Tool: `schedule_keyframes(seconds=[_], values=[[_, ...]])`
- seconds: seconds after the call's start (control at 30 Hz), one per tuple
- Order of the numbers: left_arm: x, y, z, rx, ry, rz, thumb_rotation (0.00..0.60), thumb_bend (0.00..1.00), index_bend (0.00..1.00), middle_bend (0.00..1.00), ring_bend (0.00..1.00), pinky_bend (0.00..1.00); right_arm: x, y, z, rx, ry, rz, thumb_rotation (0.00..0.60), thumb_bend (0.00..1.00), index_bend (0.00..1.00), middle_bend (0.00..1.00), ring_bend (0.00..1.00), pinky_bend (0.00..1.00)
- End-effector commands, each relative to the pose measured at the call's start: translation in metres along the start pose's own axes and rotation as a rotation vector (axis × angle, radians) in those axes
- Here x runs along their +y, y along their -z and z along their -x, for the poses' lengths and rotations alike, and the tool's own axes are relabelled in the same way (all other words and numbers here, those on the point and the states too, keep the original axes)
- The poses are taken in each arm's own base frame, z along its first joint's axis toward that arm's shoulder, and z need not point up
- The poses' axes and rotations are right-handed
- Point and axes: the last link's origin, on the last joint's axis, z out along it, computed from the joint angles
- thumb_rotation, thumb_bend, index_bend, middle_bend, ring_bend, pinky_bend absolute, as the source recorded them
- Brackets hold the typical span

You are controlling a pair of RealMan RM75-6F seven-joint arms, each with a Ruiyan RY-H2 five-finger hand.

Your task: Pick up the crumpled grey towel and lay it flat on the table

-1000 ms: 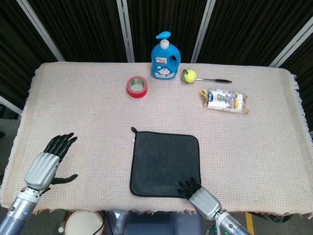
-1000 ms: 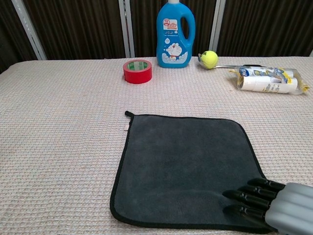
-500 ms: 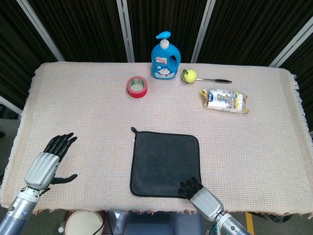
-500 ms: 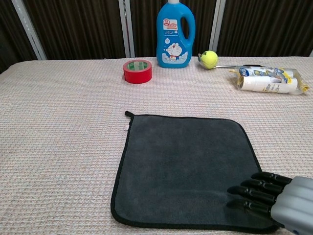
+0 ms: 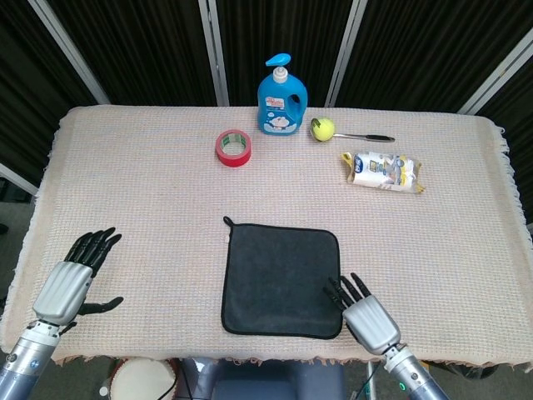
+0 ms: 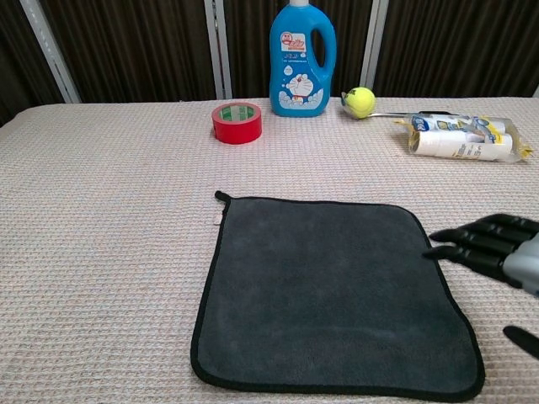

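Head view: grey towel point(image 5: 280, 279) lies flat, just left of the empty, spread right hand point(image 5: 366, 312).

The towel point(image 5: 280, 279) lay flat near the surface's point(image 5: 150, 208) front edge; bottle point(image 5: 281, 100) and tape point(image 5: 234, 147) stood behind it.

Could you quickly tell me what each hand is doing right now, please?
Left hand: open, holding nothing.
Right hand: open, holding nothing, beside the grey towel.

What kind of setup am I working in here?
Likely a staged lab tabletop: a table under a woven cloth, dark curtain panels behind, and unrelated props such as a detergent bottle and red tape roll.
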Motion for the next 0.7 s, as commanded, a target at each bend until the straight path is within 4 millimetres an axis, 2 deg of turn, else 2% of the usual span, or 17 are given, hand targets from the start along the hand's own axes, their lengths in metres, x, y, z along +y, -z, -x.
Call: schedule_keyframes(seconds=[0.03,0.2,0.4,0.7], values=[[-0.01,0.008,0.006,0.008,-0.025,-0.019,0.6,0.03,0.0,0.0,0.0,0.03,0.031,0.011,-0.004,0.11,-0.131,0.158,0.6,0.52,0.0,0.0,0.0,0.0],[-0.021,0.022,0.012,0.034,-0.044,-0.044,0.6,0.03,0.0,0.0,0.0,0.03,0.053,0.034,0.0,0.201,-0.231,0.279,0.6,0.52,0.0,0.0,0.0,0.0],[-0.033,0.037,0.017,0.058,-0.08,-0.078,0.6,0.03,0.0,0.0,0.0,0.03,0.059,0.059,0.007,0.245,-0.296,0.334,0.6,0.52,0.0,0.0,0.0,0.0],[-0.046,0.048,0.021,0.067,-0.083,-0.122,0.6,0.03,0.0,0.0,0.0,0.03,0.061,0.069,0.008,0.295,-0.318,0.363,0.6,0.52,0.0,0.0,0.0,0.0]])
